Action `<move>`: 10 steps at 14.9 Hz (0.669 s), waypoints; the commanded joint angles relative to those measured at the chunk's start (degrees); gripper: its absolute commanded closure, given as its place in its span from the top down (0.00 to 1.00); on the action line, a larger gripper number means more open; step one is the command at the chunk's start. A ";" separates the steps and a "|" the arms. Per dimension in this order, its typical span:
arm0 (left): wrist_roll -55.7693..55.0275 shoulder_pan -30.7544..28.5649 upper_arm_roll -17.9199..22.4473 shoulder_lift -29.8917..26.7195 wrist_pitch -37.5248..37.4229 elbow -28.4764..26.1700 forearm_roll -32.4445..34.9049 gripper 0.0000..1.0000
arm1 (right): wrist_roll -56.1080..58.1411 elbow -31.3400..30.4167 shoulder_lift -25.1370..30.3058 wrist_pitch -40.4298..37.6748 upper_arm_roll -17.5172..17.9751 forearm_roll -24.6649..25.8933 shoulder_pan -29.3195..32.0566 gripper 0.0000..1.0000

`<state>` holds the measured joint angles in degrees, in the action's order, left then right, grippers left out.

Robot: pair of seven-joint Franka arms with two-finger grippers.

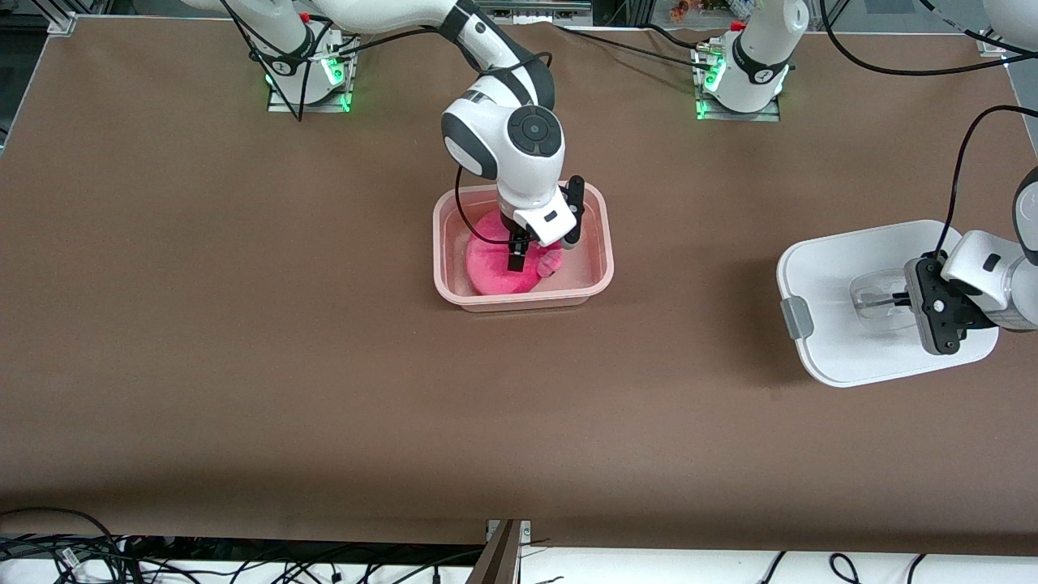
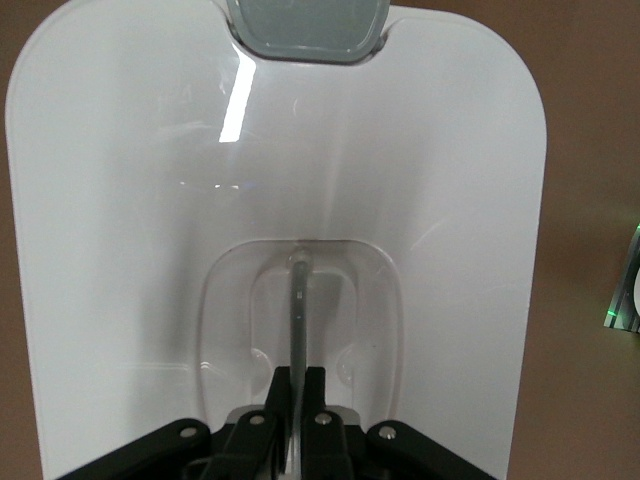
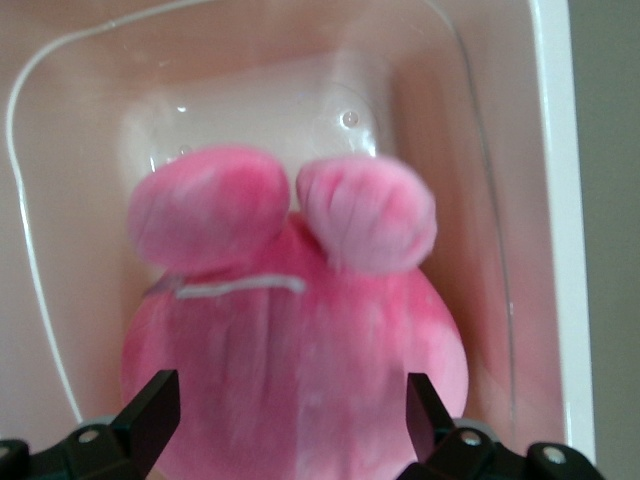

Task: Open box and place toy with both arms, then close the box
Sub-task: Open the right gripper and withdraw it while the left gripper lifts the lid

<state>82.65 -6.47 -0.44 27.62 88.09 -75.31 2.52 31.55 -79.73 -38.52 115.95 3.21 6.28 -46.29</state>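
The lid (image 1: 843, 304) is sitting off at frame right, left end effector (image 1: 898, 300) clamped on its handle; toy (image 1: 499, 268) is lying in the box (image 1: 600, 280) at centre, right end effector (image 1: 527, 247) spread apart over it; closing remains

One box (image 1: 602, 258) (lid (image 1: 835, 276) off), one toy (image 1: 495, 264), two arms (image 1: 519, 138)

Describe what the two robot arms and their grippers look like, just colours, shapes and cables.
Both arms are glossy white with rounded joint housings, black bands and dark round joint caps. Black cables loop along them, and green lights glow at their bases. The right gripper has a white body with slim black fingers; the left gripper has a blocky black body with visible screws.
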 commanded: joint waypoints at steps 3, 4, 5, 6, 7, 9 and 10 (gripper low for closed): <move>1.64 0.32 -0.08 -0.55 -0.90 -0.10 1.87 0.00 | -0.97 1.59 1.67 -0.99 -0.31 -1.79 0.49 1.00; 1.55 0.41 -0.08 -0.55 -0.90 -0.10 1.87 0.00 | -0.62 1.59 2.65 -1.69 -0.66 -3.54 0.76 1.00; 1.55 0.41 -0.17 -0.55 -0.90 -0.10 1.87 0.00 | -0.53 1.59 3.79 -3.35 -0.83 -4.95 1.63 1.00; 1.55 0.41 -0.08 -0.55 -0.90 -0.10 1.87 0.00 | -0.53 1.68 5.28 -5.63 -0.92 -5.14 2.42 1.00; 1.64 0.41 -0.17 -0.55 -0.99 -0.10 1.87 0.00 | -0.44 1.68 7.12 -8.26 -1.01 -5.05 3.91 1.00; 1.64 0.41 -0.17 -0.55 -0.99 -0.10 1.52 0.00 | -0.09 1.68 11.69 -13.53 -2.41 -5.14 8.64 1.00; 1.38 0.50 -0.34 -0.55 -0.99 -0.10 1.00 0.00 | 0.78 1.68 13.36 -15.30 -3.55 -5.31 12.07 1.00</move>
<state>82.65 -6.34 -0.52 27.63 87.76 -75.31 2.52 31.11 -76.96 -30.18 104.99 0.59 2.44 -40.63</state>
